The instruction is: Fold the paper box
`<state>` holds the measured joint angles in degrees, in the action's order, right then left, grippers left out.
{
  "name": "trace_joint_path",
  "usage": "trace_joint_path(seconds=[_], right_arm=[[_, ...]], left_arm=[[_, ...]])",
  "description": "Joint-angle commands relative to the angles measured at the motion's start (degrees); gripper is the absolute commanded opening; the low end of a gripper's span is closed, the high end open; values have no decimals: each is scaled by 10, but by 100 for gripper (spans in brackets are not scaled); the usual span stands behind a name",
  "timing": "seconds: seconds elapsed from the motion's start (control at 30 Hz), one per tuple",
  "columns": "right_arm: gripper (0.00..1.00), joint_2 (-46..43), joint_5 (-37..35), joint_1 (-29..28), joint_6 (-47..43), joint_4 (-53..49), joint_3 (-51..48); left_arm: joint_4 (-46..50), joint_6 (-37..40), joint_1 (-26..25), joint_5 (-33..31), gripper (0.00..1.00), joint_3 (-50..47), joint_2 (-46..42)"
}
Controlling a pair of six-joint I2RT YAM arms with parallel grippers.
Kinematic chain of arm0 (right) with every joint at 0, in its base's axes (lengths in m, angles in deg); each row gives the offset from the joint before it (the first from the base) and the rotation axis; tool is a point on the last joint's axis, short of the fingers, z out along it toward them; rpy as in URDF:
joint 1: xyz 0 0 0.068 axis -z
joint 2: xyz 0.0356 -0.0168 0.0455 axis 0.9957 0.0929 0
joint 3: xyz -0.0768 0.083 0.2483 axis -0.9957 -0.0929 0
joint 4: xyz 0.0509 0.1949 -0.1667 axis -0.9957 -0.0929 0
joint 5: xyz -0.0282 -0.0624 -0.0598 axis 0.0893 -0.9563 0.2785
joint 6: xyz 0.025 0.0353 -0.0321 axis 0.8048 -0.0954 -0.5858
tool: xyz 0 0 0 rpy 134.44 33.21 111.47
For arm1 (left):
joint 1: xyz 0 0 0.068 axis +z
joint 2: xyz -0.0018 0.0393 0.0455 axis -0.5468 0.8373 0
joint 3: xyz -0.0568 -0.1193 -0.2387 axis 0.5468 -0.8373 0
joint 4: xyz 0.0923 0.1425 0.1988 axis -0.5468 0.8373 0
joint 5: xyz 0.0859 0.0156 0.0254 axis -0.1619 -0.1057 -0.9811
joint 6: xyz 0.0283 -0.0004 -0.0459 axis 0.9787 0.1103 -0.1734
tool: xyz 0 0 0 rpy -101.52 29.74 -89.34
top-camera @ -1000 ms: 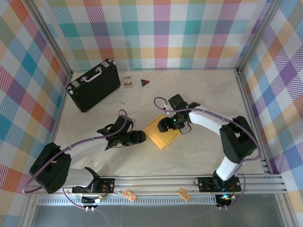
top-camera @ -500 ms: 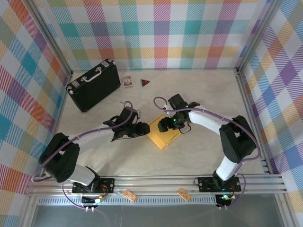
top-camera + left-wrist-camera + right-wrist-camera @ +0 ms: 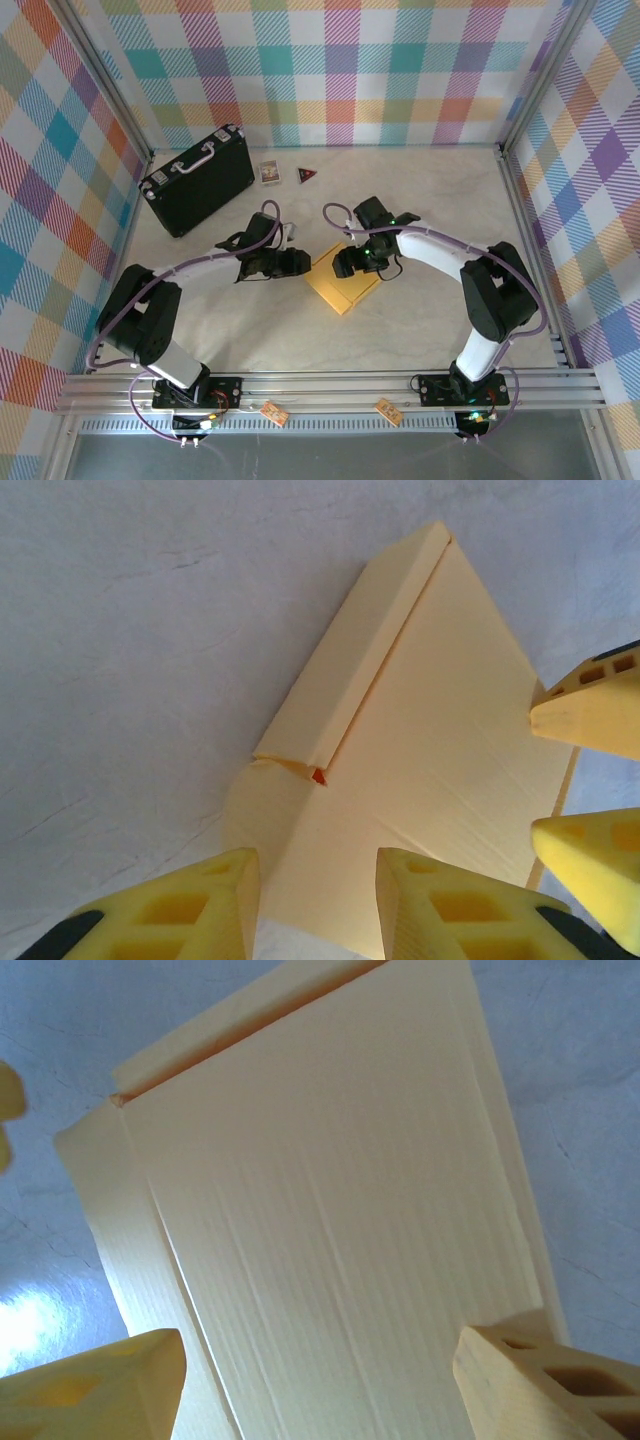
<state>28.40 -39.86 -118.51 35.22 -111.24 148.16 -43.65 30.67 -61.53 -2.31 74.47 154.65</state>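
Lying toward the far left of the pale surface [image 3: 430, 200], a black hard case [image 3: 197, 180] with a pale handle sits at an angle; to its right, near the back wall, rest a small printed card [image 3: 268, 172] and a dark triangular piece [image 3: 307, 175], a little apart from each other. Nearer the middle, the left claw [image 3: 299, 262] reaches in from the left and stops just beside the left edge of the paper box [image 3: 345, 287]; its yellow fingers [image 3: 200, 905] stand partly spread, with a clear gap between them and the box's near corner showing below that gap; whether they touch the cardboard I cannot tell. The paper box lies flat at the centre of the surface, mustard-yellow, turned diagonally; one long narrow flap along its left side is folded over and slightly raised along the crease. On the right, the right claw [image 3: 347, 265] hangs over the box's far edge; its fingers are spread wide, one on each side of the broad top panel, and nothing is pinched between them.
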Motion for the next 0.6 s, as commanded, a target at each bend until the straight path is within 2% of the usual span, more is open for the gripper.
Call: trace_joint_path(seconds=[0.0,0.3,0.57], right_arm=[[73,24,-18,-2,-8,-30,-4],[73,27,-19,-2,-9,-30,-9],[73,29,-18,-2,-12,-31,-9]], left_arm=[[-33,33,3,23,36,5,22],[-65,36,7,24,33,7,66],[-100,22,7,52,25,2,88]])
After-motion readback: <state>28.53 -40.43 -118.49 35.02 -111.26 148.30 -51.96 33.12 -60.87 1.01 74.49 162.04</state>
